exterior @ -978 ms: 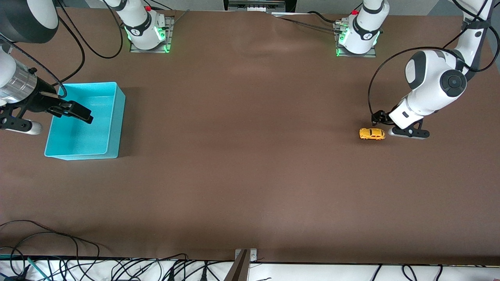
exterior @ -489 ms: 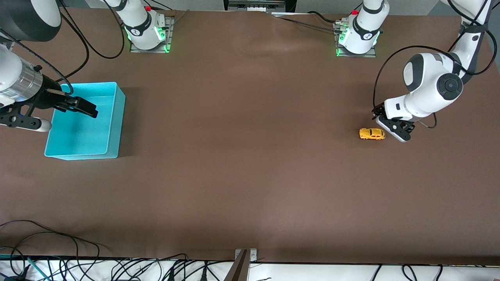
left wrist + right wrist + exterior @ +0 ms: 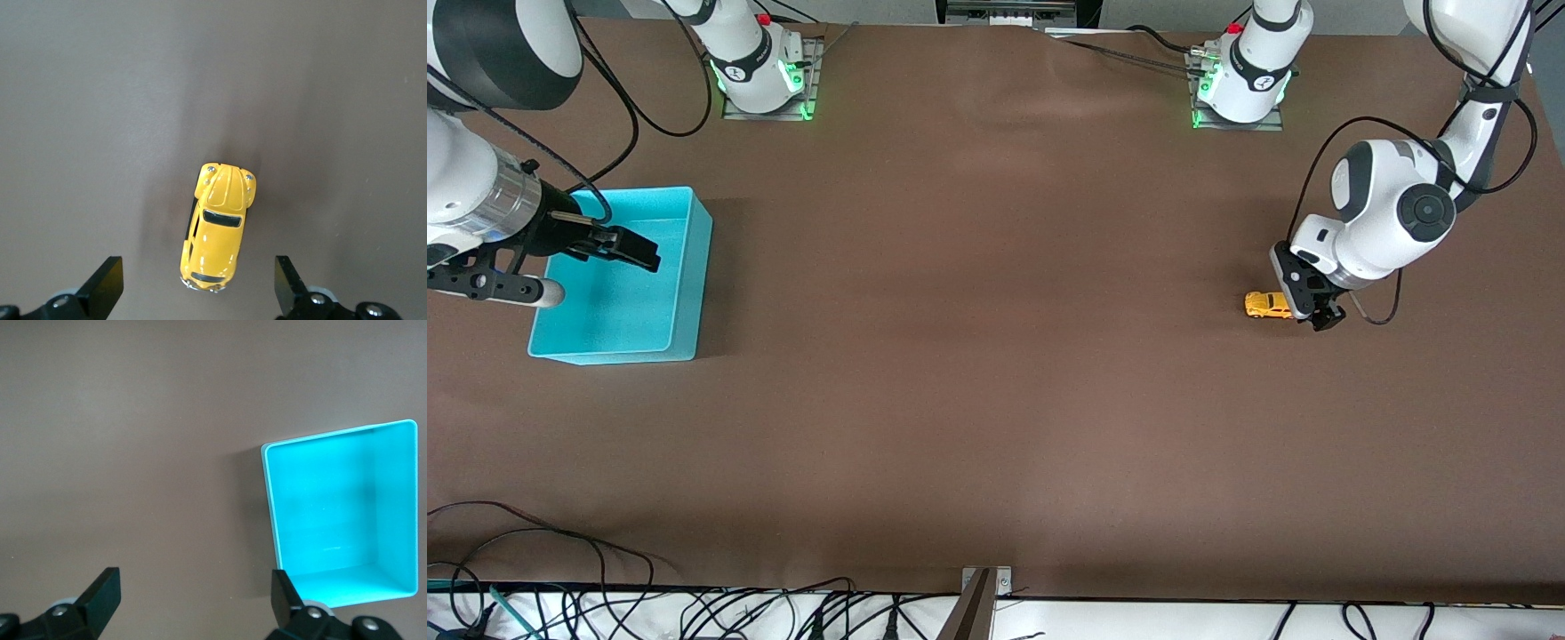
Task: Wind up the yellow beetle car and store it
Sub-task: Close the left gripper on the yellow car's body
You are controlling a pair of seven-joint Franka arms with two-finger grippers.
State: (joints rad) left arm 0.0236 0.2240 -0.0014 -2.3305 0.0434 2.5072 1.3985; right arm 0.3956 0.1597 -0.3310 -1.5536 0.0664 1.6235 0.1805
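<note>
The yellow beetle car (image 3: 1265, 305) stands on the brown table toward the left arm's end. My left gripper (image 3: 1312, 311) hangs just above it and covers the car's end that faces that end of the table. In the left wrist view the car (image 3: 217, 227) lies lengthwise in the gap of the left gripper (image 3: 197, 290), whose fingers (image 3: 103, 287) stand wide apart, open and touching nothing. My right gripper (image 3: 636, 252) hovers over the turquoise bin (image 3: 623, 311). The right wrist view has the right gripper (image 3: 193, 600) open and empty, with the bin (image 3: 333, 513) beside it.
The turquoise bin has nothing in it. The two arm bases (image 3: 765, 76) (image 3: 1240, 84) stand along the table edge farthest from the front camera. Cables (image 3: 605, 604) and a metal bracket (image 3: 983, 587) line the nearest edge. Bare brown table lies between car and bin.
The left arm has turned its gripper about its upright axis and lowered it a little. The right gripper has crept a little toward the table's middle above the bin.
</note>
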